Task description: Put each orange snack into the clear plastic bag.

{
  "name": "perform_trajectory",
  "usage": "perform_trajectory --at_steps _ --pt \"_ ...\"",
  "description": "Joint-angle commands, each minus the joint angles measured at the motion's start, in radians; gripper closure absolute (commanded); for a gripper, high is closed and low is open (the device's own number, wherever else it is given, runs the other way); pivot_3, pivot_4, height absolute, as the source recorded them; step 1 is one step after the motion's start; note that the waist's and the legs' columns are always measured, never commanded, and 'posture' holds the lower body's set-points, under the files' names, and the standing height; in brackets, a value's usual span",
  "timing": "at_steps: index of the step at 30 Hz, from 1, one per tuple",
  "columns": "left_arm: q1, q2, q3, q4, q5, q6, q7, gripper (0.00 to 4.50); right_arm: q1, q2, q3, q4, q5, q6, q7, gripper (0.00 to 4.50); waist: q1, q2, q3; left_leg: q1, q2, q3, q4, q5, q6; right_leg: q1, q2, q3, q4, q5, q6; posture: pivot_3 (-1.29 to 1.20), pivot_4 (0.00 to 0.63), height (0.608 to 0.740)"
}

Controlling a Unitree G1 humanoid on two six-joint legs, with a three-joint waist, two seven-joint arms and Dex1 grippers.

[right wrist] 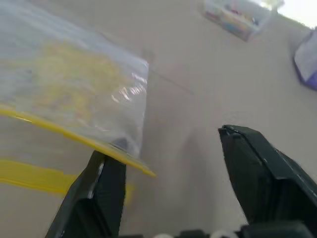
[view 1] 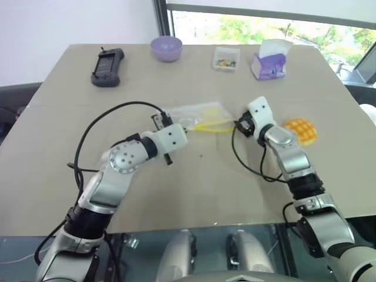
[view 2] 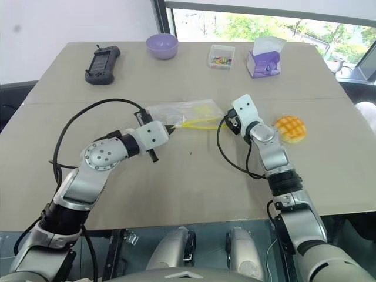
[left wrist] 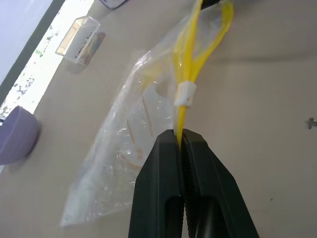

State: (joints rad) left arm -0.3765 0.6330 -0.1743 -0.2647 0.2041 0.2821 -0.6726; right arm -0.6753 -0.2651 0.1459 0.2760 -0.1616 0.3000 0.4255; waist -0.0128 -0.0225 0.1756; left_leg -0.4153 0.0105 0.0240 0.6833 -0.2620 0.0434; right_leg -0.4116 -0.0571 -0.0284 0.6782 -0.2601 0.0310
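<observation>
The left tool (left wrist: 182,136) pinched the clear plastic bag (left wrist: 133,139) by its yellow seal strip. The right tool (right wrist: 173,163) gaped wide, one finger (right wrist: 101,193) touching the bag's corner.

We see the bag (view 2: 187,114) mid-surface (view 2: 176,188): our left gripper (view 2: 171,127) pinches its yellow strip, our right gripper (view 2: 226,123) sits at its other end, and the bun (view 2: 290,128) lies beyond that.

Left arm: reaching forward and inward, left claw (left wrist: 182,136) pointing slightly downward, its fingers (left wrist: 161,168) pressing fully together. Right arm: extending forward, angling inward; right claw (right wrist: 171,148) standing wide, fingers well apart, gripping nothing.
</observation>
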Motion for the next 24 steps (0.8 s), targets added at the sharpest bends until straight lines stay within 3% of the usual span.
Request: perform_trajectory --at_steps 1,3,6,7,19,24 --pt "-0.022 -0.020 0.019 -0.027 -0.004 0.037 0.019 4.50 0.017 -0.026 0.021 -0.081 -0.027 -0.082 -0.008 0.34 0.000 0.000 0.000 0.000 0.000 0.000 0.000 0.000 0.000 0.000 0.000 0.000 0.000 0.000 0.000 0.00 0.150 0.740" --pt "-0.028 -0.031 0.017 -0.021 0.003 0.059 0.027 4.50 0.017 -0.038 0.027 -0.086 -0.044 -0.101 -0.020 0.64 0.000 0.000 0.000 0.000 0.000 0.000 0.000 0.000 0.000 0.000 0.000 0.000 0.000 0.000 0.000 0.00 0.150 0.740" --pt "-0.035 -0.039 0.016 -0.017 0.007 0.081 0.032 4.50 0.025 -0.063 0.040 -0.098 -0.069 -0.134 -0.024 2.06 0.000 0.000 0.000 0.000 0.000 0.000 0.000 0.000 0.000 0.000 0.000 0.000 0.000 0.000 0.000 0.00 0.150 0.740" --pt "-0.038 -0.042 0.015 -0.015 0.009 0.089 0.035 4.50 0.030 -0.076 0.048 -0.105 -0.082 -0.155 -0.025 2.31 0.001 0.000 0.000 0.000 0.000 0.000 0.000 0.000 0.000 0.000 0.000 0.000 0.000 0.000 0.000 0.00 0.150 0.740" --pt "-0.079 -0.072 0.005 0.012 0.022 0.151 0.061 4.50 0.102 -0.203 0.076 -0.215 -0.111 -0.248 0.088 2.31 0.004 0.000 0.000 0.000 0.000 0.000 0.000 0.000 0.000 0.000 0.000 0.000 0.000 0.000 0.000 0.00 0.150 0.740" --pt "-0.093 -0.074 0.005 0.017 0.025 0.159 0.061 4.50 0.148 -0.242 0.054 -0.327 -0.041 -0.268 0.173 2.31 0.004 0.000 0.000 0.000 0.000 0.000 0.000 0.000 0.000 0.000 0.000 0.000 0.000 0.000 0.000 0.00 0.150 0.740"
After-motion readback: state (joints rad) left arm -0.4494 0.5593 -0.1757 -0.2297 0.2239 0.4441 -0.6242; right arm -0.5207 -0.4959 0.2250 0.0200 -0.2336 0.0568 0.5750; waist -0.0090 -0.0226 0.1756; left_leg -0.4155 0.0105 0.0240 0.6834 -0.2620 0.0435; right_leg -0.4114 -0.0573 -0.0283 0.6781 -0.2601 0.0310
